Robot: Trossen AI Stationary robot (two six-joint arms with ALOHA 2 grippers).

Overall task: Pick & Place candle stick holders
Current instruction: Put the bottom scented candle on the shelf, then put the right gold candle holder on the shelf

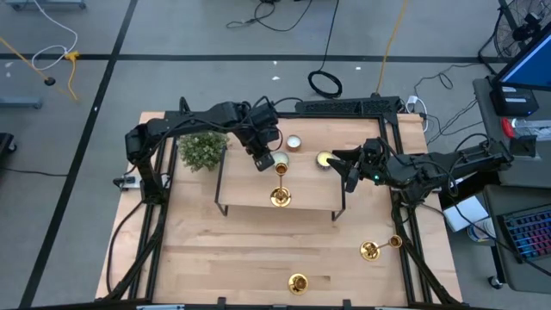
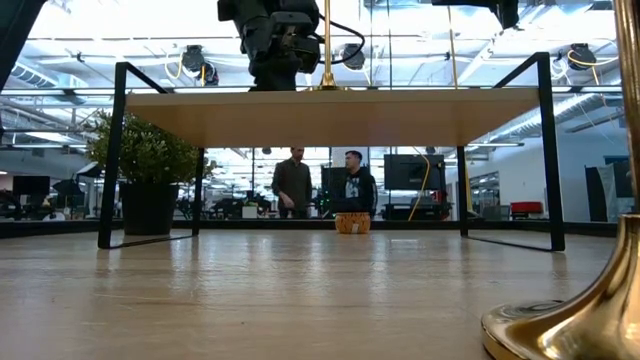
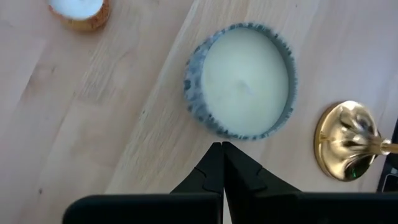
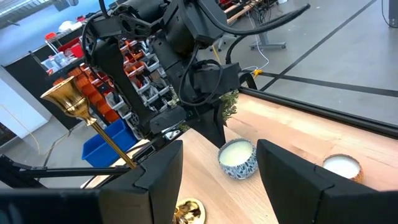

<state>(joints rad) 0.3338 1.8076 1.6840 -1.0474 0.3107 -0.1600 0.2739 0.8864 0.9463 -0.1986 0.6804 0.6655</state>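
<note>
We found both arms up over the little raised shelf (image 1: 250,194) on the bench (image 1: 215,258), and one candle stick holder (image 1: 281,195) stood upright on that shelf, base flat on the wood and stem pointing up, which we took to be a delivered piece. The left claw (image 3: 222,163) hung right above the speckled candle bowl (image 3: 241,81), fingers pressed together with nothing between them, just beside the gold base. Tips closed and pointed down like that, it looked to us more like an arm resting than one reaching. The right claw (image 4: 219,163) faced the same spot from the other side, its fingers spread apart and empty, the gap lined up between the standing holder (image 4: 93,127) and the candle bowl (image 4: 238,158). We could not tell whether it was coming in or backing off, but the open stance suited either a release or a fresh approach. Two more holders waited near the front of the bench: one stood upright toward the right edge, the other stood (image 1: 298,282) close to the front edge, its brass foot (image 2: 570,320) filling the corner of the low view. A tealight (image 1: 294,142) and a potted plant (image 1: 203,150) stood on the bench by the shelf as dressing. By our reckoning, one was placed and two were left.
</note>
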